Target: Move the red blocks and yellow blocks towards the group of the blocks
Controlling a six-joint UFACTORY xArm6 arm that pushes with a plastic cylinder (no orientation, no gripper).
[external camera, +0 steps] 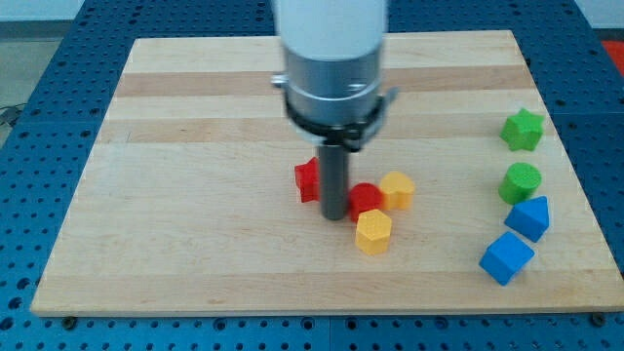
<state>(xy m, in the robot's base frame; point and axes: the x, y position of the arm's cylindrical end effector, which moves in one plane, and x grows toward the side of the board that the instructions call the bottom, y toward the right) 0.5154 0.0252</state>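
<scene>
My tip rests on the board near its middle. A red block sits just to the tip's left, partly hidden by the rod. A round red block touches the tip's right side. A yellow block lies right of that red one, touching it. A yellow hexagonal block lies just below the round red block. A group stands at the view's right: a green star block, a green round block, a blue block and a blue cube.
The wooden board lies on a blue perforated table. The arm's wide grey and white body hangs over the board's upper middle and hides part of it.
</scene>
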